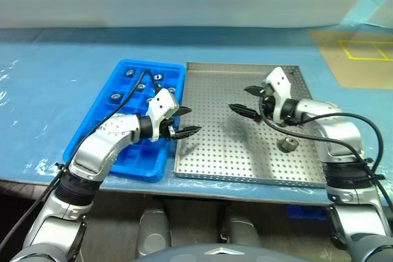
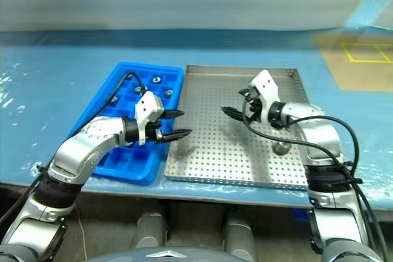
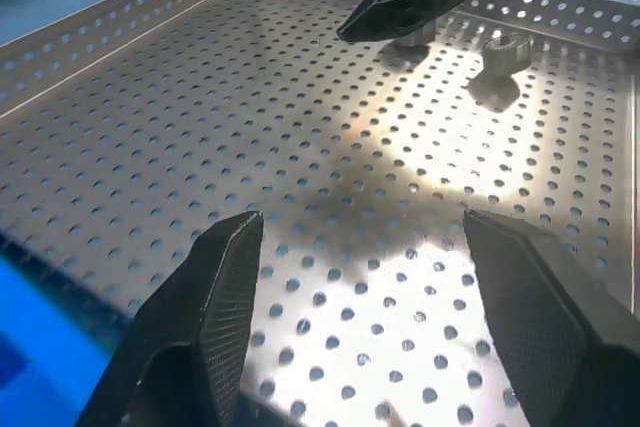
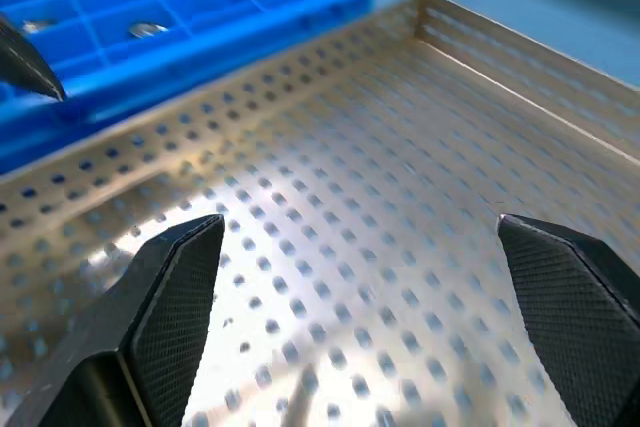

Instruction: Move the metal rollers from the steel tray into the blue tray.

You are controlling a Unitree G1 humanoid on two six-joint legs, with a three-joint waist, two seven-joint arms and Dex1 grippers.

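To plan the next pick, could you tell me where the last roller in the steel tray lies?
In the left eye view, the metal roller lies in the steel tray, near its front right corner, just below the right gripper.

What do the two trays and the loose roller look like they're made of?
Steel tray: silvery perforated sheet metal, seemingly steel, with a brushed sheen and soft glare.
Blue tray: bright blue moulded plastic, judging by its uniform colour and thick compartment walls.
Metal roller: dull grey metal, probably steel; its finish is too small to judge.
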